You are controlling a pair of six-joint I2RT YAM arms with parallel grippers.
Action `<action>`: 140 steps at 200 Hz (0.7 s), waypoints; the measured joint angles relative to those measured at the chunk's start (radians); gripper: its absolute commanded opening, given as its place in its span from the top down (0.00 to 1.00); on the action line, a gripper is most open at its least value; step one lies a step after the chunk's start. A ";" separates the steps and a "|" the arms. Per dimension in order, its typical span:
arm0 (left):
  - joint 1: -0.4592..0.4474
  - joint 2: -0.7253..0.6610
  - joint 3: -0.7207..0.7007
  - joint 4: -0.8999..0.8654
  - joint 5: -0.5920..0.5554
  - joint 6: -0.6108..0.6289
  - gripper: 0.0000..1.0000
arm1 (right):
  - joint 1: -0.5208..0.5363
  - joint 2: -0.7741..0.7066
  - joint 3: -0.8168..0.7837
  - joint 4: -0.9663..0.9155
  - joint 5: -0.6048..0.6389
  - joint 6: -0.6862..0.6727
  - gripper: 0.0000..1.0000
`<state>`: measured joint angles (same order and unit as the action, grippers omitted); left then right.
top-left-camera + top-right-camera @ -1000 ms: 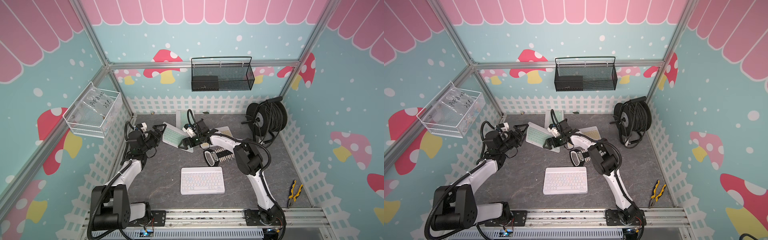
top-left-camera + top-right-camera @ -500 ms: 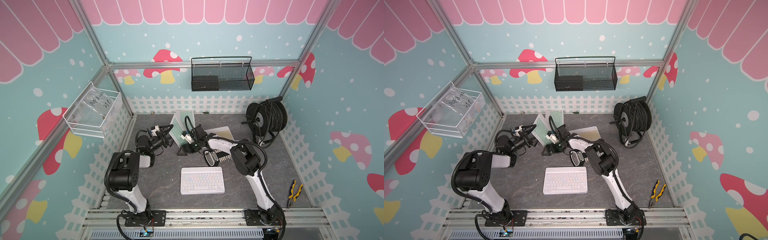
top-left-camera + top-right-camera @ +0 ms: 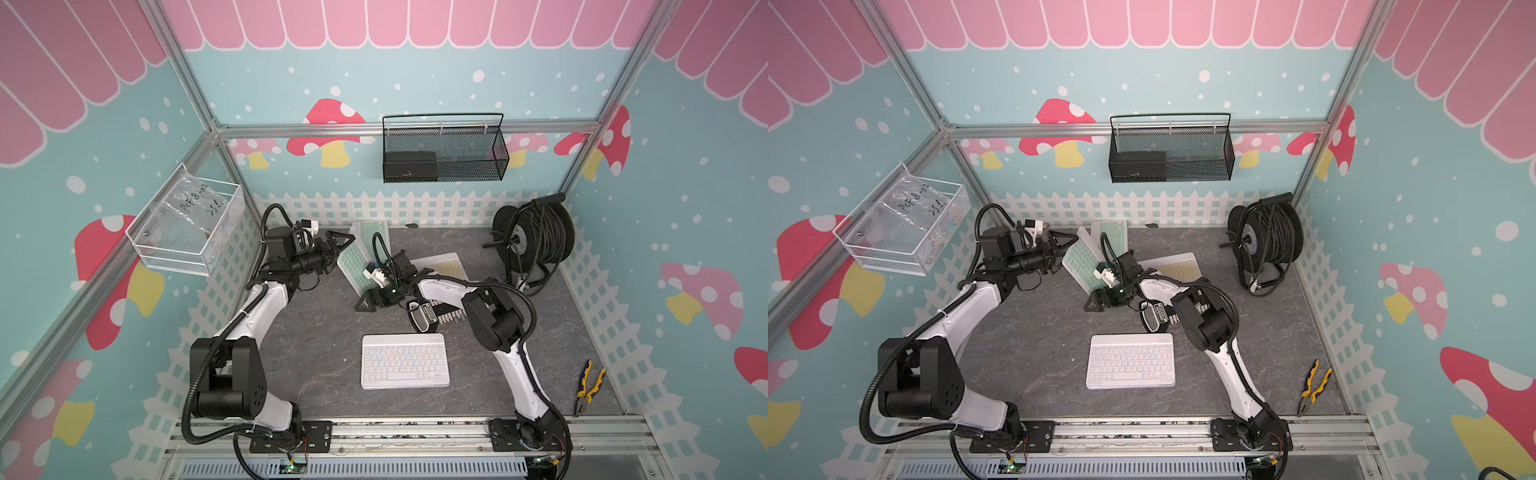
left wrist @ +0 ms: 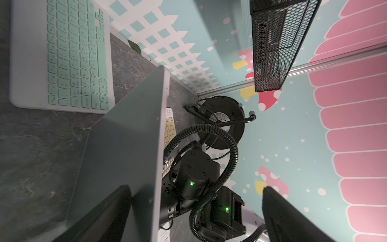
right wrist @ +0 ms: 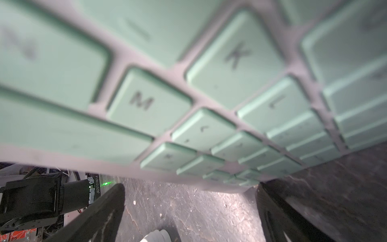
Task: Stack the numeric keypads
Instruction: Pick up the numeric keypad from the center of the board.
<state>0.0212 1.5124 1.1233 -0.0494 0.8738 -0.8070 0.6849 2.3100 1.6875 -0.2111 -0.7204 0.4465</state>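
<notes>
Near the tabletop's (image 3: pixel 324 332) back edge, a mint keypad (image 3: pixel 353 265) stands tilted between the left gripper (image 3: pixel 341 248) and right gripper (image 3: pixel 368 300), both spread wide.

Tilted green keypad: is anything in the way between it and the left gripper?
No, nothing that I can see. The left gripper is open and right up against the tilted green keypad. In the left wrist view, the keypad's grey back sits between the spread fingers. The right gripper, also open, is on the keypad's key side.
</notes>
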 measured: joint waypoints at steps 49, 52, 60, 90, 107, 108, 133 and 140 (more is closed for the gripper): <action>0.000 0.052 0.057 -0.365 -0.087 0.250 0.14 | -0.004 -0.016 -0.033 0.029 0.000 0.008 0.00; 0.000 0.054 0.060 -0.380 -0.092 0.262 0.16 | -0.004 -0.018 -0.037 0.030 0.001 0.008 0.00; 0.000 0.057 0.069 -0.418 -0.111 0.287 0.21 | -0.005 -0.024 -0.045 0.034 0.002 0.010 0.00; 0.000 0.057 0.101 -0.518 -0.169 0.359 0.48 | -0.011 -0.050 -0.090 0.056 0.013 0.023 0.00; 0.000 0.057 0.114 -0.552 -0.205 0.391 0.60 | -0.013 -0.066 -0.119 0.073 0.019 0.030 0.00; 0.000 0.057 0.115 -0.554 -0.209 0.389 0.61 | -0.013 -0.067 -0.122 0.074 0.019 0.031 0.00; 0.000 0.057 0.119 -0.583 -0.261 0.422 0.75 | -0.018 -0.082 -0.147 0.092 0.029 0.041 0.00; 0.000 0.057 0.119 -0.590 -0.274 0.424 0.78 | -0.019 -0.085 -0.152 0.095 0.031 0.042 0.00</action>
<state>0.0212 1.5696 1.2423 -0.6392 0.5995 -0.3828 0.6662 2.2250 1.5356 -0.1158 -0.6895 0.4889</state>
